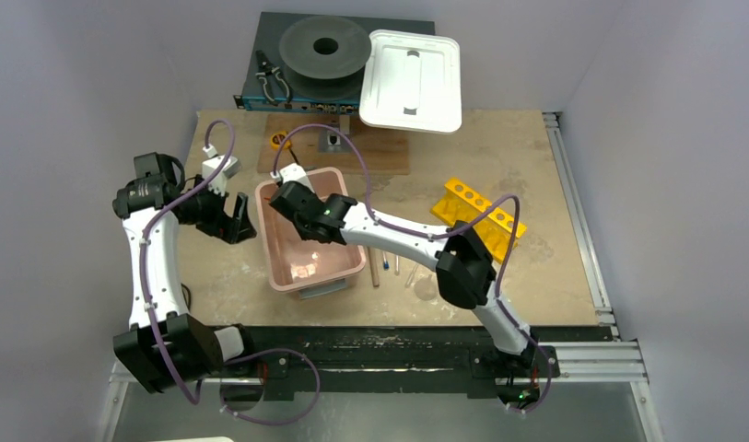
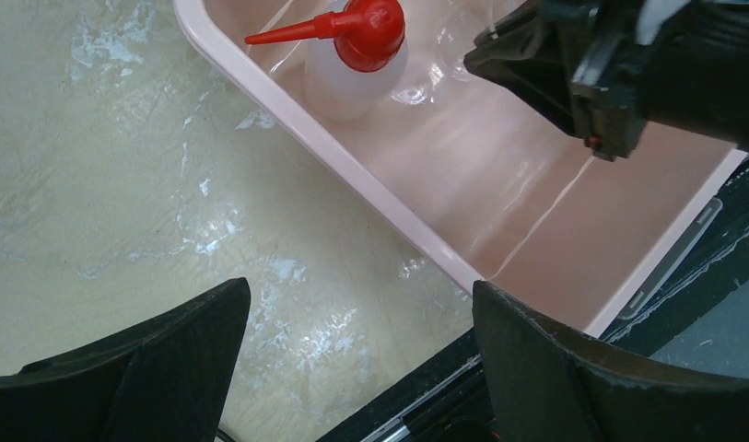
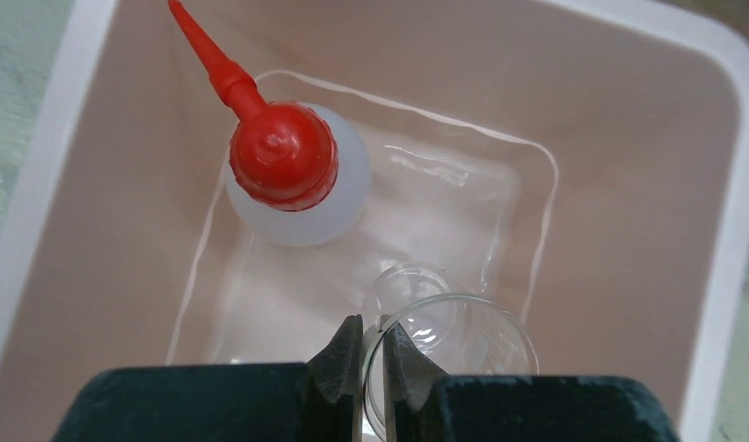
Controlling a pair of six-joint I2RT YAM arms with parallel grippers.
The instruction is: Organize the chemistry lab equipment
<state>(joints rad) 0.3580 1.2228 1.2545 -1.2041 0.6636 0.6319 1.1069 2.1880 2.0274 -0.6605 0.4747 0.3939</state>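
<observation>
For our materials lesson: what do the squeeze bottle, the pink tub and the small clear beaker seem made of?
Squeeze bottle: likely soft plastic, translucent white body, glossy red cap. Pink tub: probably moulded plastic, smooth with shiny highlights. Small beaker: transparent, thin-rimmed; glass or hard plastic, unclear which.

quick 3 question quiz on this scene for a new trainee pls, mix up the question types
1. True or false: the squeeze bottle stands inside the pink bin.
2. What does the right tool pinch? A) the rim of a clear glass B) the squeeze bottle's spout C) the pink bin's wall
3. Fill the gap: the left tool, beside the pink bin and holding nothing, is ____ (open or shut).
Key: 1 true; 2 A; 3 open.
</observation>
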